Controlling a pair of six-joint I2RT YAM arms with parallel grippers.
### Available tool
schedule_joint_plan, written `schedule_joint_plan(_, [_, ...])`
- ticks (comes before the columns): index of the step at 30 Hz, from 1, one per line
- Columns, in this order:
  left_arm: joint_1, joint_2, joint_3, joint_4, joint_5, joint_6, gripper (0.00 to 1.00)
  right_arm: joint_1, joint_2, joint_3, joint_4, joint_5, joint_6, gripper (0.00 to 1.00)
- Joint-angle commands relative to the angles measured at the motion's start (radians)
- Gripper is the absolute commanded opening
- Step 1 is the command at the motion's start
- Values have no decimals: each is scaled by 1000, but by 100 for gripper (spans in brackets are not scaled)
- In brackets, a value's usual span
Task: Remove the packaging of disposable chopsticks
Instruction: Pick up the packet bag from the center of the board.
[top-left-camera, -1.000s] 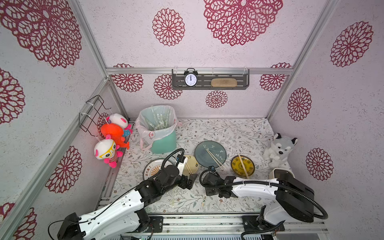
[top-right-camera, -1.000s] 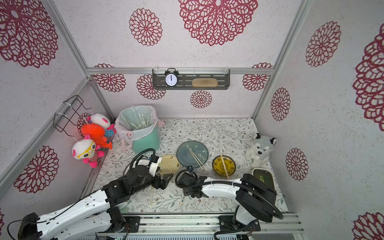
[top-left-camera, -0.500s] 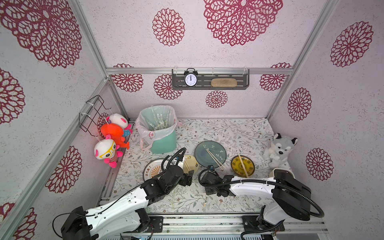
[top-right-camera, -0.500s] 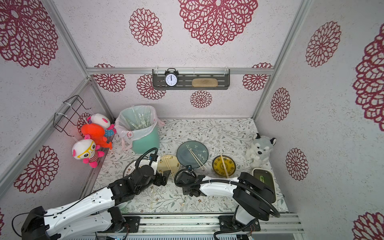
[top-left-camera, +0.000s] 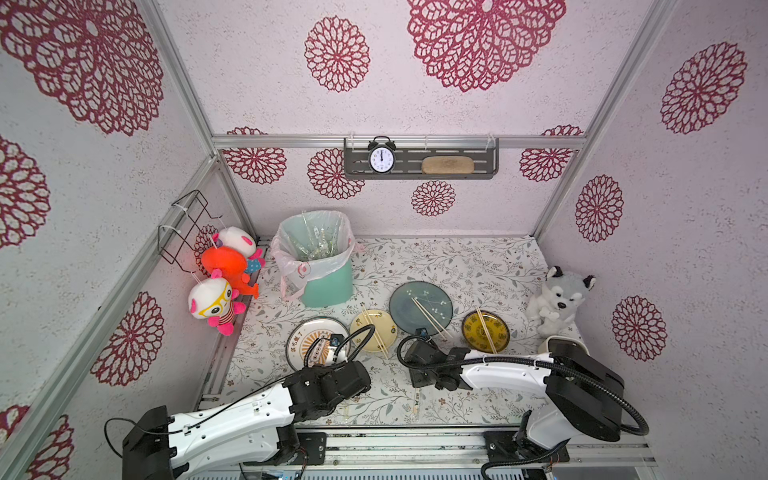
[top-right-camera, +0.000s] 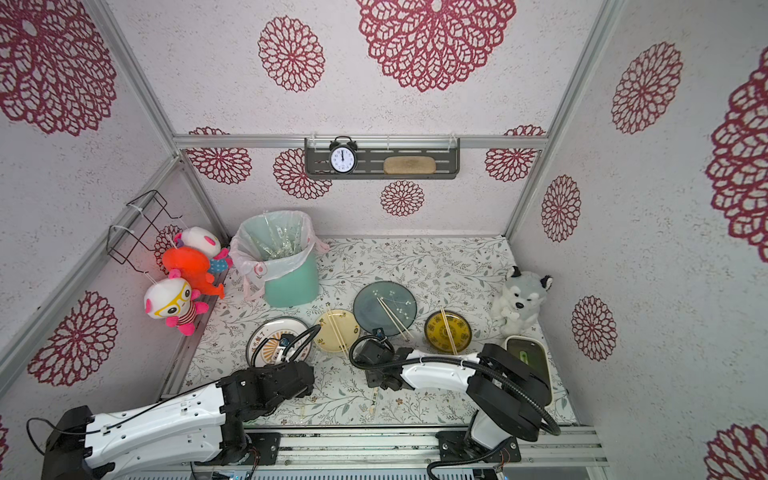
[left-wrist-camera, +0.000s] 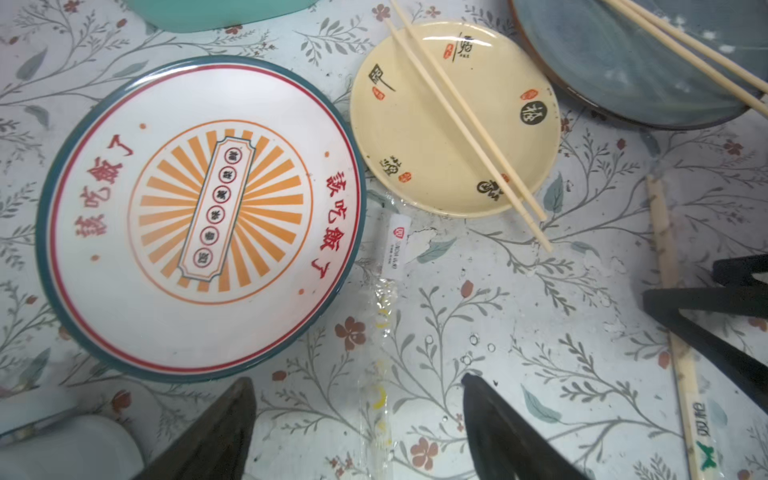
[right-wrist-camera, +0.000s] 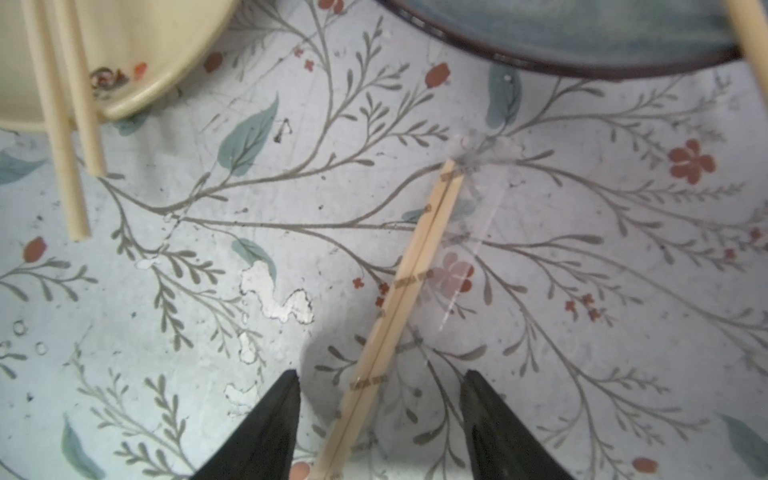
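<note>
An empty clear packaging sleeve (left-wrist-camera: 384, 307) lies flat on the table beside the white plate. My left gripper (left-wrist-camera: 355, 380) hovers open over its near part, touching nothing. A pair of disposable chopsticks (right-wrist-camera: 415, 266) lies on the table in its loose clear packaging (right-wrist-camera: 473, 245), with green print at the end nearest the front (top-left-camera: 417, 401). My right gripper (right-wrist-camera: 380, 374) stands open astride this pair, its fingers apart from it. Bare chopstick pairs rest on the cream plate (top-left-camera: 372, 330), the blue-grey plate (top-left-camera: 420, 305) and the yellow plate (top-left-camera: 485, 331).
A white plate with orange rays (top-left-camera: 309, 340) sits at front left. The green bin (top-left-camera: 318, 262) with a pinkish liner holds several clear sleeves at back left. A husky plush (top-left-camera: 559, 297) sits at the right, and plush toys (top-left-camera: 220, 286) hang on the left wall.
My left arm has drawn back from the cream plate toward the front and now hangs over the empty sleeve. My right gripper narrowed, then opened again, staying over the wrapped pair.
</note>
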Motion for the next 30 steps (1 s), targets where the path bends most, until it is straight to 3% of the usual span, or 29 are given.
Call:
schedule_joint_plan(1, [-13,54,-7,-5,-8,-94,82,4,-64,3,-25,-1,-32,65])
schedule_joint_plan(5, [-13,225,30,34,20,-59,82,4,-149,-27,-17,10,-36,65])
schedule_joint_plan(9, [15,314,33,122,69,-11,71,7,-229,-47,-30,35,-36,65])
schedule_joint_plan(13, [105,365,-20,246,169,65,60,7,-285,-64,-29,45,-35,65])
schedule_joint_plan(20, [112,431,-7,328,224,114,28,7,-315,-81,-40,61,-32,65])
schedule_joint_plan(24, [111,422,8,298,208,107,0,7,-329,-86,-38,61,-32,65])
schedule_joint_plan(30, [78,285,80,125,110,89,0,7,-346,-84,-5,41,-56,65])
